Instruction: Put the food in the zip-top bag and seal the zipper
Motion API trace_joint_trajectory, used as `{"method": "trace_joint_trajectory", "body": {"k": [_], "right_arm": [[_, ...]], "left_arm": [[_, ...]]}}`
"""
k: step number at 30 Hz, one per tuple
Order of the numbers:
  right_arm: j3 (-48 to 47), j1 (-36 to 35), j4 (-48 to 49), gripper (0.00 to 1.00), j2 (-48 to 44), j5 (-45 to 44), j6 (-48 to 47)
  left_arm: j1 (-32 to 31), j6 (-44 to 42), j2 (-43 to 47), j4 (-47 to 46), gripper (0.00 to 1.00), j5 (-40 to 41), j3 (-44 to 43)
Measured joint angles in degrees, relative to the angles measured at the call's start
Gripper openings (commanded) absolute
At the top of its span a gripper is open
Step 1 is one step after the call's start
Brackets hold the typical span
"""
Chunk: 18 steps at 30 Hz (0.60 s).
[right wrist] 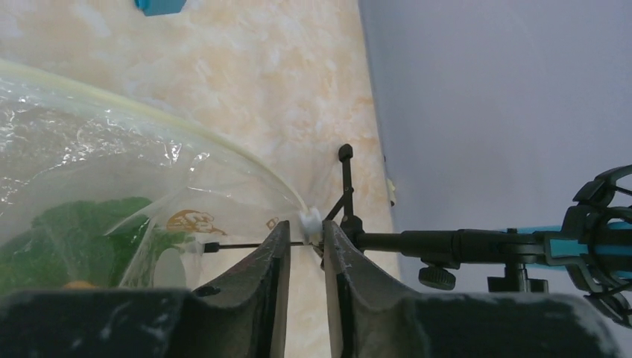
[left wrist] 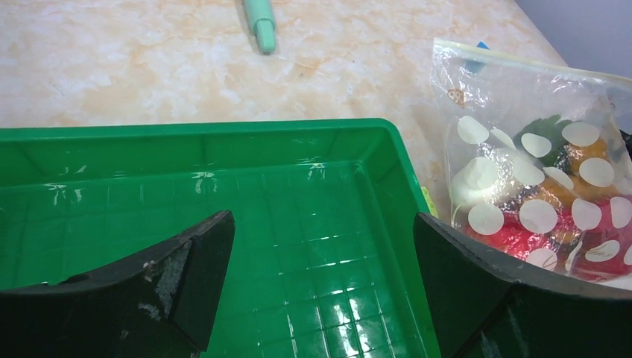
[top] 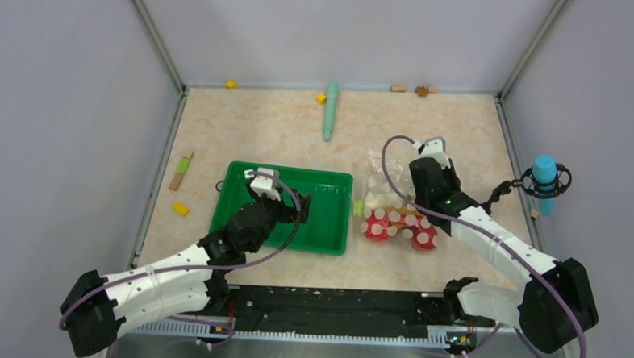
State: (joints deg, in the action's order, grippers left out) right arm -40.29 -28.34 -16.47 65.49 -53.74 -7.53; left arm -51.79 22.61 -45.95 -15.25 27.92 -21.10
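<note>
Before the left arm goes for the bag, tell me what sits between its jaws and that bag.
The left gripper hangs open over the green tray, so the tray's right wall stands between it and the bag. A small yellow-green piece lies in the gap past that wall. Nothing else visible blocks the way.

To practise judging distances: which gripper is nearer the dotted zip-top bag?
Right. The right gripper pinches the zip-top bag at its mouth corner; the left gripper hangs open over the green tray beside it.

Beyond the green tray (top: 332, 220) lies a teal stick (top: 330, 115), yellow block (top: 320, 98) seemingly touching.
</note>
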Motion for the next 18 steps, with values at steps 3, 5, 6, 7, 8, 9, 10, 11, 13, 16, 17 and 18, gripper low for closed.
{"method": "trace_joint_trajectory", "body": {"k": [3, 5, 6, 7, 8, 9, 10, 11, 13, 16, 17, 18], "right_arm": [[0.0, 0.0, 1.9, 0.62, 0.3, 0.5, -0.2], [-0.1, 0.0, 2.8, 0.73, 0.3, 1.0, -0.5], [-0.1, 0.0, 3.2, 0.84, 0.3, 1.2, -0.6], [-0.2, 0.0, 3.7, 0.95, 0.3, 1.4, -0.6], [-0.3, 0.0, 4.1, 0.98, 0.2, 1.6, -0.4], [-0.3, 0.0, 4.3, 0.99, 0.1, 1.7, -0.2], [-0.3, 0.0, 4.4, 0.99, -0.1, 2.2, -0.1], [-0.3, 0.0, 4.4, 0.99, -0.6, 2.9, 0.1], [-0.3, 0.0, 4.4, 0.99, -1.9, 4.5, 0.7], [-0.3, 0.0, 4.3, 0.99, -5.3, 6.7, 4.0], [-0.3, 0.0, 4.2, 0.99, -7.0, 7.1, 6.4], [-0.3, 0.0, 4.0, 0.99, -8.7, 7.1, 9.2]], "left_arm": [[0.0, 0.0, -0.6, 0.1, 0.96, 0.1, -0.4], [0.0, 0.0, -1.1, 0.2, 0.96, 0.3, -0.7], [0.0, 0.0, -1.1, 0.2, 0.96, 0.3, -0.7], [0.0, 0.0, -1.2, 0.3, 0.96, 0.3, -0.7], [0.0, 0.0, -1.2, 0.3, 0.96, 0.2, -0.7], [0.0, 0.0, -1.2, 0.3, 0.96, 0.2, -0.8], [0.0, 0.0, -1.2, 0.4, 0.96, 0.2, -0.9], [0.0, 0.0, -1.3, 0.4, 0.96, 0.2, -1.1], [0.0, 0.1, -1.2, 0.4, 0.96, 0.2, -1.5], [0.0, 0.5, -1.2, 0.9, 0.97, 0.3, -2.0], [0.0, 0.9, -1.2, 1.4, 0.97, 0.4, -2.3], [0.0, 1.3, -1.2, 2.0, 0.97, 0.7, -2.6]]}}
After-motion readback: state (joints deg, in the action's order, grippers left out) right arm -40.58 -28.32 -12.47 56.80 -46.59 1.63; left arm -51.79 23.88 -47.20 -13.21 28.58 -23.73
